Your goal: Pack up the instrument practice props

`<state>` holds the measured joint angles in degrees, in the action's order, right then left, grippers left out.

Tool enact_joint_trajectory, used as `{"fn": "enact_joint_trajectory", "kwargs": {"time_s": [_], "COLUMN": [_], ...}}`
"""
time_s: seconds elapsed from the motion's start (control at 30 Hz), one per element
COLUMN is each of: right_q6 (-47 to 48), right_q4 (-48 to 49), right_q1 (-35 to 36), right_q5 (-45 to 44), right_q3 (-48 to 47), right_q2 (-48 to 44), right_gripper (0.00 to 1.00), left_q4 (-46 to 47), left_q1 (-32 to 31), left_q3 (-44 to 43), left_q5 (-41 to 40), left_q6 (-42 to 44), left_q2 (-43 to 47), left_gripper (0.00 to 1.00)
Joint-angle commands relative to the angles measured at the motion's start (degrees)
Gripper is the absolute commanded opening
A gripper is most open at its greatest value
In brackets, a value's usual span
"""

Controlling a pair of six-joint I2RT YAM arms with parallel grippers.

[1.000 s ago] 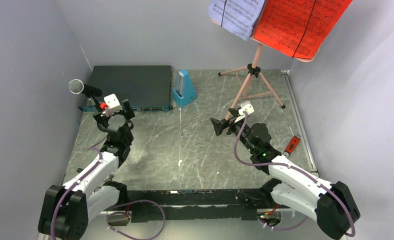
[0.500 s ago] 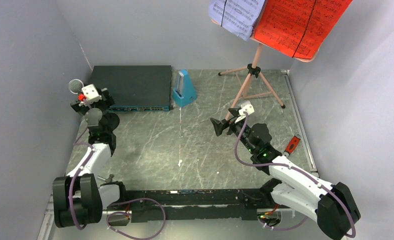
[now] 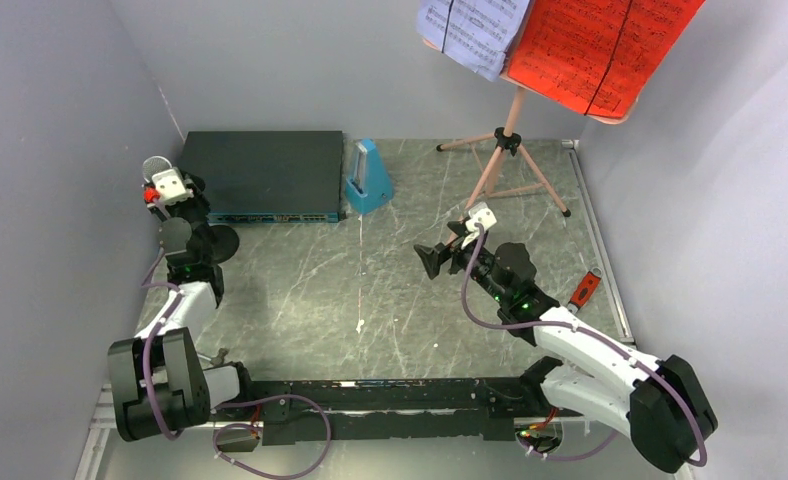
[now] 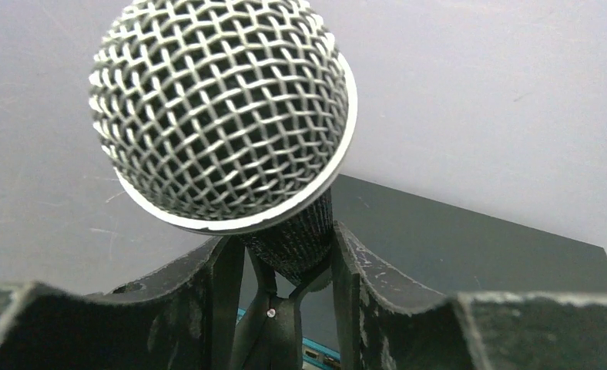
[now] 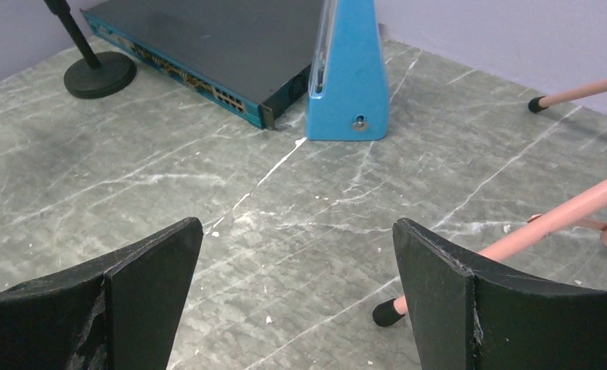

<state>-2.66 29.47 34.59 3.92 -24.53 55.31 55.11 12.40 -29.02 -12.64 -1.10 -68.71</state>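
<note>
Left hand is at the microphone, far-left corner of the worktop, by the wall. The fingers bracket the neck just below the mesh head. They're half closed and touching or nearly so; can't tell if it's a firm clamp.

The mic's long axis tilts up out of the clip, with the head above the fingers. The stand drops to the round base, on the worktop just in front of the black box.

Left arm is clearly the nearer one. Right hand is wide open and empty over mid-worktop, facing the metronome. A leg of the pink music stand lies to its right, and the stand's sheets are up on the board.

- **Top view:** the wrist hides the grip.
- **Left wrist view:** shows the neck between the fingers, but not the base.
- **Right wrist view:** shows the base seated flat.

I'd lift straight up so the base comes away cleanly.
</note>
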Motion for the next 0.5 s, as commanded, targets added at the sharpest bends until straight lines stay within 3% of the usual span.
{"fn": "enact_joint_trajectory", "kwargs": {"time_s": [0.0, 0.07, 0.17, 0.47], "right_q6": [1.07, 1.14, 1.07, 0.85], "right_q4": [0.34, 0.24, 0.21, 0.98], "right_q1": [-0.02, -0.02, -0.04, 0.03], "right_q5": [2.35, 2.84, 3.44, 4.08], "right_q3": [-3.13, -3.28, -3.31, -2.80], "right_q2": [0.49, 0.74, 0.80, 0.19], "right_gripper": [1.00, 1.00, 1.00, 1.00], "left_q4": [2.53, -0.06, -4.67, -21.83], "left_q1": [0.16, 0.17, 0.16, 0.18], "left_q3": [-1.62, -2.04, -3.59, -8.29], "left_q5": [4.78, 5.86, 9.14, 26.72], "left_q6": [0.40, 0.40, 0.40, -3.48], "left_q2": [3.56, 5.69, 9.09, 19.74], "left_gripper": [0.43, 0.40, 0.27, 0.20]}}
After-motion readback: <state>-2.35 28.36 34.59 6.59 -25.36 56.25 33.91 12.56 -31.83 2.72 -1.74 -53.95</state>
